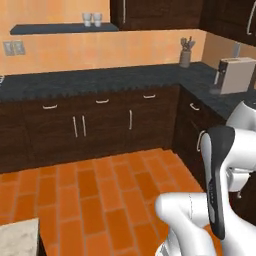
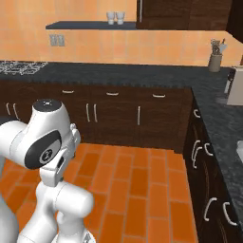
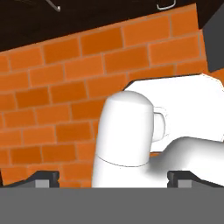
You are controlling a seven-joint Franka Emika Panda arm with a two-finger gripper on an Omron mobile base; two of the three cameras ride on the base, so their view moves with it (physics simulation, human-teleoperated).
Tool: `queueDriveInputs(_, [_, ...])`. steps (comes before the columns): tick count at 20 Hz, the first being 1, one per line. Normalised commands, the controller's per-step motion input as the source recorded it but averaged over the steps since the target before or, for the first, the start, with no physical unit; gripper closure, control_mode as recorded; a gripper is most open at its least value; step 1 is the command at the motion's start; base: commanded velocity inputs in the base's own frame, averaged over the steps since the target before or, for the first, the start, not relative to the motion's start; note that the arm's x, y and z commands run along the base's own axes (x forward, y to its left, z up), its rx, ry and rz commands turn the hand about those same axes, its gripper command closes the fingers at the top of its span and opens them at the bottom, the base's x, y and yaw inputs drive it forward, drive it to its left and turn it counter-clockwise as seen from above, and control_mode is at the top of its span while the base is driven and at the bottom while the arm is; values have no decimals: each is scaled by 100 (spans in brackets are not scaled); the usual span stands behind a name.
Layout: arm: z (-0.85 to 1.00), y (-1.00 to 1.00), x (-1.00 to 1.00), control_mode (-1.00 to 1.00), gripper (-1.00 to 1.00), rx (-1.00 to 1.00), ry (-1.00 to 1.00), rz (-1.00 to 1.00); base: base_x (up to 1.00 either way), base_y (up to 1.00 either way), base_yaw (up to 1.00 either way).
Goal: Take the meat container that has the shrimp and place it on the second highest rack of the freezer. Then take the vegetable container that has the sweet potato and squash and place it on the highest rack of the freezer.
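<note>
- Left base view: the dark speckled L-shaped stone counter (image 1: 100, 80) runs over dark wood cabinets. On it stand one grey utensil jar (image 1: 185, 57) and one cream toaster-like box (image 1: 235, 75). Two pale cups (image 1: 92, 19) sit on the dark wall shelf (image 1: 60, 28) above the counter. No writing is legible.
- Right base view: the same counter carries one wire stove grate (image 2: 21, 67) at its left end.
- Hand view: the two-finger gripper (image 3: 113, 179) hangs released, fingertips (image 3: 46, 178) wide apart, over the orange brick-tile floor (image 3: 52, 100).

Orange tile floor (image 1: 110, 185) (dark cabinets (image 1: 100, 125)).
</note>
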Motion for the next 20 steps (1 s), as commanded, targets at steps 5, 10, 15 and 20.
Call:
queueDriveInputs(5, [0, 0, 0, 100, -100, 0, 0, 0, 51, -13, -66])
queueDriveInputs(10, [0, 0, 0, 100, -100, 0, 0, 0, 3, -1, -88])
queueDriveInputs(15, [0, 0, 0, 100, -100, 0, 0, 0, 58, 0, -70])
queueDriveInputs(20, [0, 0, 0, 100, -100, 0, 0, 0, 100, 29, -42])
